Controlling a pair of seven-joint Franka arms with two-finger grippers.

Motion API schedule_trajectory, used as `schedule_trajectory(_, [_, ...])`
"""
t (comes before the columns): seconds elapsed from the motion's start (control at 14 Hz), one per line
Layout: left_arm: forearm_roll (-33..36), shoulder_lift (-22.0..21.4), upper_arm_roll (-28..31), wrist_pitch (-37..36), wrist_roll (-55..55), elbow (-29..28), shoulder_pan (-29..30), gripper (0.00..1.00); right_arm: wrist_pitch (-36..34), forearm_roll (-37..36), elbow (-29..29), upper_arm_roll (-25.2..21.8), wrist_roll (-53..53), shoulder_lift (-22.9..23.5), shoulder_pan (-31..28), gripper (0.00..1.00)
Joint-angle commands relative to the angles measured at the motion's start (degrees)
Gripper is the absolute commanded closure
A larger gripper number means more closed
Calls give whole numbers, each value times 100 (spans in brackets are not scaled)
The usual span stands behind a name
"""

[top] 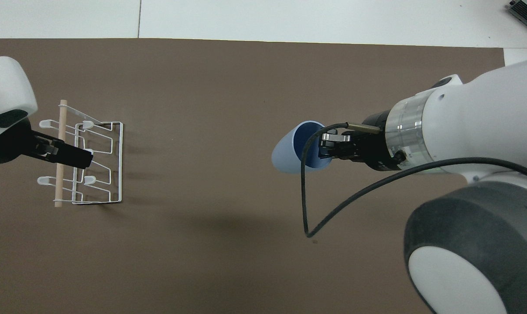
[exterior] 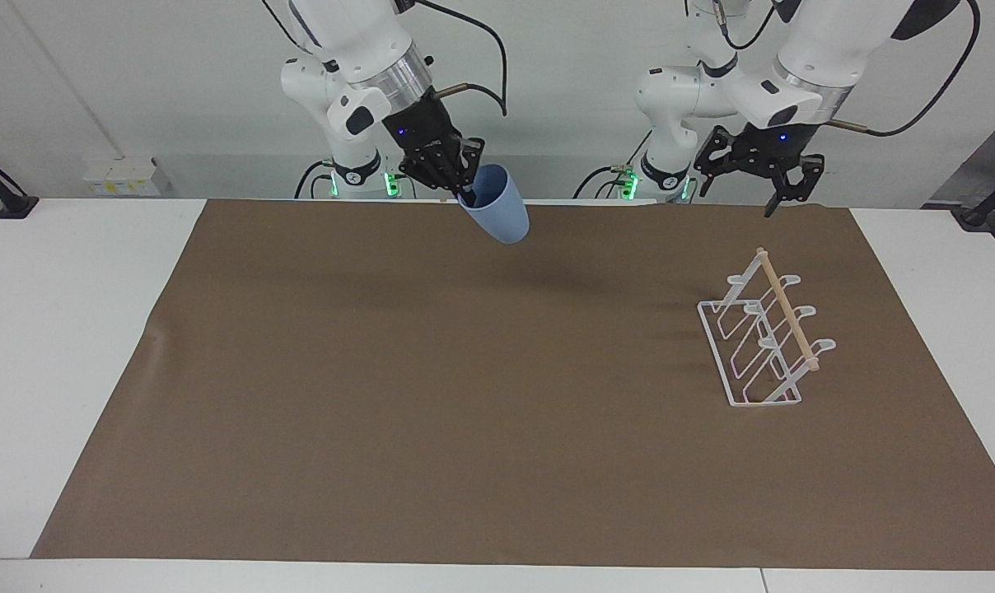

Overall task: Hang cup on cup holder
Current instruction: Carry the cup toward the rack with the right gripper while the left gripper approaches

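Observation:
My right gripper point(exterior: 467, 196) is shut on the rim of the light blue cup point(exterior: 499, 217), one finger inside it, and holds it tilted, high over the middle of the brown mat. In the overhead view the cup point(top: 286, 153) points its mouth toward the right gripper point(top: 323, 146). The white wire cup holder point(exterior: 759, 339) with a wooden dowel along its top stands on the mat toward the left arm's end. My left gripper point(exterior: 751, 188) is open and empty in the air above the cup holder point(top: 98, 166); from overhead the left gripper point(top: 73, 155) covers part of it.
A brown mat point(exterior: 464, 412) covers most of the white table point(exterior: 69, 346). A black cable point(top: 333, 209) loops down from the right arm's wrist.

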Motion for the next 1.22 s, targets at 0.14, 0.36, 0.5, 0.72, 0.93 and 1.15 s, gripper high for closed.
schedule_trajectory(0.14, [-372,-234,77,313,2117,-306,-224,0,669,381,-43,16,1313,-27,497,100])
schedule_trajectory(0.36, [-494,-226,25,330,2367,-280,-338,0,1126,389,-95,16,1492,17,840,100])
schedule_trajectory(0.5, [-1020,-234,51,426,2881,-306,-321,0,1381,416,-122,16,1509,61,1025,100])
schedule_trajectory(0.72, [-1460,-234,51,875,3973,-394,-286,0,1584,416,-184,25,1501,70,1113,100])
schedule_trajectory(0.93, [-1550,-234,25,1023,4377,-394,-338,0,1655,442,-183,25,1509,87,1192,100])
schedule_trajectory(1.15, [-1567,-225,-11,1594,5126,-446,-496,0,1663,469,-183,25,1501,96,1184,100])
